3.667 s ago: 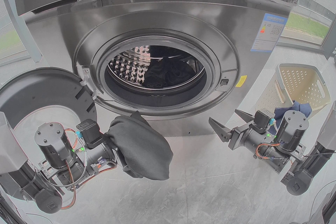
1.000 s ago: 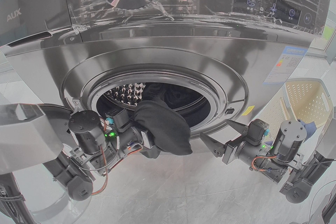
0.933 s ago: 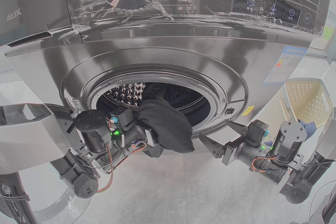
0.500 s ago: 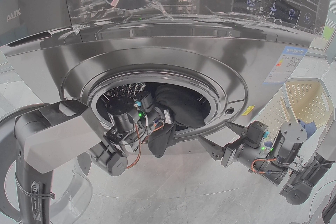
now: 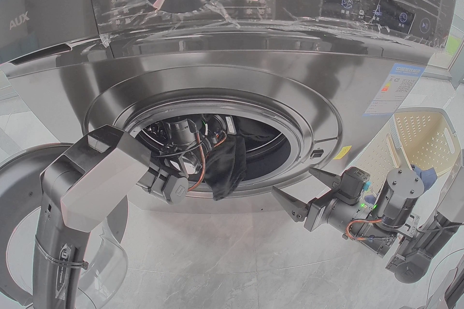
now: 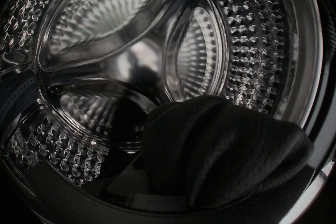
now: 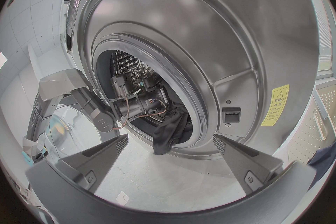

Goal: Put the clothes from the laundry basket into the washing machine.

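1. The right gripper hangs above the floor just in front of the washer. It is spread wide and holds nothing.
2. Behind its arm, on the washer's right, the cream basket stands tilted with a blue cloth in it.
3. A dark garment is draped over the lower rim of the washer's opening. One end hangs down outside, and the rest is inside.
4. The left gripper is reached through the opening, with the garment bunched against it (cloth covers it, so I cannot tell whether it grips).
5. From that wrist, the garment's bulk sits low in the drum.
6. The door stands open on the left.
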Robot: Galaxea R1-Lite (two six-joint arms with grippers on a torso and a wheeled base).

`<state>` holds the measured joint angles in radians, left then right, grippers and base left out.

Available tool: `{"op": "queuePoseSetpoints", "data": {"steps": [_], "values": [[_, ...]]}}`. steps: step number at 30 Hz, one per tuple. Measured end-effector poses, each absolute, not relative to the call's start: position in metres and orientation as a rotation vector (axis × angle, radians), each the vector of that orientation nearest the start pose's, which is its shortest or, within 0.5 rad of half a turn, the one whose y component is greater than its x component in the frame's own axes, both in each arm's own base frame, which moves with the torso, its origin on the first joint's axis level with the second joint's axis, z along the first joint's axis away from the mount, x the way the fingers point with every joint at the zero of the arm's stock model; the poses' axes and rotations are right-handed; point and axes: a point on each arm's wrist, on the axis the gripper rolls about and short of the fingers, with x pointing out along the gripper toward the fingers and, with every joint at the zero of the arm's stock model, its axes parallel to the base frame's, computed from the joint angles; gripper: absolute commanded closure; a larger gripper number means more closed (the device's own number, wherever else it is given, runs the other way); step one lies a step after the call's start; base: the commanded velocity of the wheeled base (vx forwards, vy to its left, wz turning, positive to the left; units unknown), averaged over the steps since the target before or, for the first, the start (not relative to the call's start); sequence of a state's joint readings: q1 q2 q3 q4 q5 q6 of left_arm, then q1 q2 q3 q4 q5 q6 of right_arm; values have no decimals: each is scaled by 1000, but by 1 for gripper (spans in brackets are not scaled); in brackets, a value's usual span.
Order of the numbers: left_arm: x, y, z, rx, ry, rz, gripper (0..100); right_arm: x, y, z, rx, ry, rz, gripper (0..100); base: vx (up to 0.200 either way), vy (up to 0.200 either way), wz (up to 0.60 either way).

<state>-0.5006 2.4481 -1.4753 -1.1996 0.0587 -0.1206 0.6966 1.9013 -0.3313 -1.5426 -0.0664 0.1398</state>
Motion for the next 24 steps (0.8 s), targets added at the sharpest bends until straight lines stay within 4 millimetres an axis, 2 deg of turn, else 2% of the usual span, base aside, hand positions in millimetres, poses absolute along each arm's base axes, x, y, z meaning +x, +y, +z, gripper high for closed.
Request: {"op": "queuePoseSetpoints", "data": {"steps": [4,5,13,24], "values": [[439,-233,112,-185,-199,-415,100,212,176,106,125,70,628,0,0,0,0],[440,-231,112,-186,-198,-402,0,212,176,106,125,69,627,0,0,0,0],[436,-230,106,-177,-159,-393,0,212,176,106,125,69,628,0,0,0,0],[406,-227,79,-98,119,-458,0,213,176,106,125,70,628,0,0,0,0]]}}
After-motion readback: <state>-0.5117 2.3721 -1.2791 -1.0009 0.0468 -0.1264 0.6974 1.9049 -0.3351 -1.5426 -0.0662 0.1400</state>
